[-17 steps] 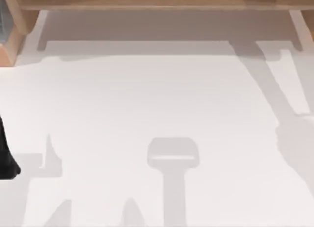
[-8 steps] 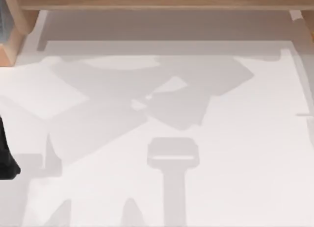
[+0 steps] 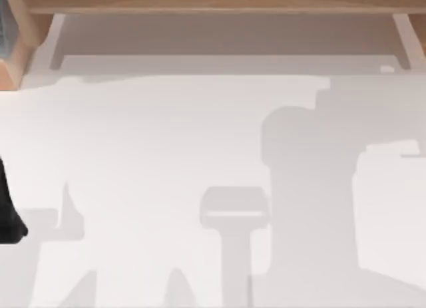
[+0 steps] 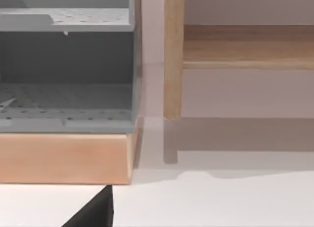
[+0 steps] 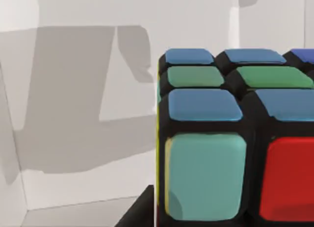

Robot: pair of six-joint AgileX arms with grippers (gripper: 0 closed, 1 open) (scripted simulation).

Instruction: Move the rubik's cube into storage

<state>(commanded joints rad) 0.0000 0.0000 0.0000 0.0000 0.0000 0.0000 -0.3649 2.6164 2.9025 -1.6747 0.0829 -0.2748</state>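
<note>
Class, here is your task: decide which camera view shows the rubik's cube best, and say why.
The right wrist view: the rubik's cube sits close up, with blue, green, teal and red stickers plain. The top view offers just the white table with shadows; the left wrist view looks at a grey shelf unit and wooden frame.

A white table (image 3: 166, 142) is seen from above, crossed by grey shadows that are heaviest toward its right side. Along the far edge a light wooden frame (image 3: 213, 0) is set, with a horizontal rail and wooden legs beneath it. At the far left corner a wooden-based unit (image 4: 64, 158) is placed, in which grey perforated shelves (image 4: 66, 97) are held. Just beside it an upright wooden post (image 4: 173, 55) is seen, apart from the unit.
</note>
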